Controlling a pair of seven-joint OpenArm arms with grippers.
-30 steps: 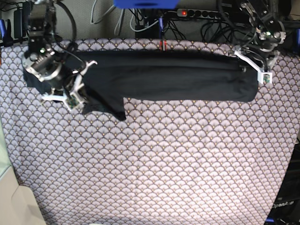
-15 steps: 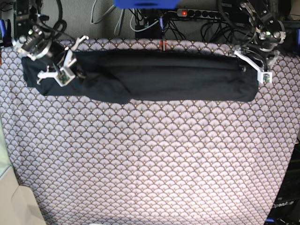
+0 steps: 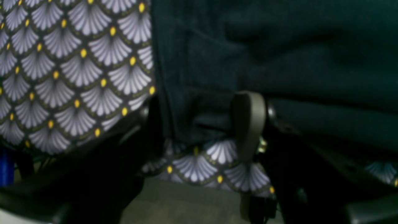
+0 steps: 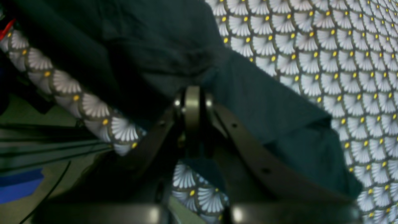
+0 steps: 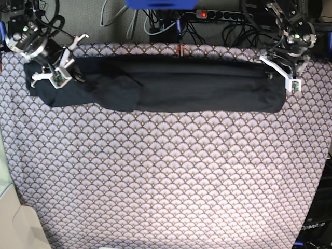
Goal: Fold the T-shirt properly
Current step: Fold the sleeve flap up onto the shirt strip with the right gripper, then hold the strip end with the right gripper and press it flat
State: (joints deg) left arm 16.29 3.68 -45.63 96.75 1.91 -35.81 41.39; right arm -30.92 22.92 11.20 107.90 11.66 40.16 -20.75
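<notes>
"Tablecloth [image 5: 181,171] first: what pattern?"

"Pale scallops with dark outlines and small yellow dots, spread across the table [image 5: 233,197]."

"And the T-shirt [image 5: 207,93]?"

"Stretched in a long black band along the far side of the table, with a loose flap lying across toward the right arm's end."

"Left end effector [image 3: 202,121]?"

"Open, fingers apart on either side of the black cloth near one end of the band."

"Right end effector [image 4: 196,93]?"

"Closed on the T-shirt, with creases running to the fingertips."

"Beyond the cloth?"

"Loose cables [image 5: 155,26] behind the far edge, near a small red light [image 5: 203,14]. Past the patterned edge, a dull grey-green surface [image 3: 186,199], out of focus. At the near left corner in the base view, a pale, rounded shape [image 5: 15,223], only partly in view."
</notes>
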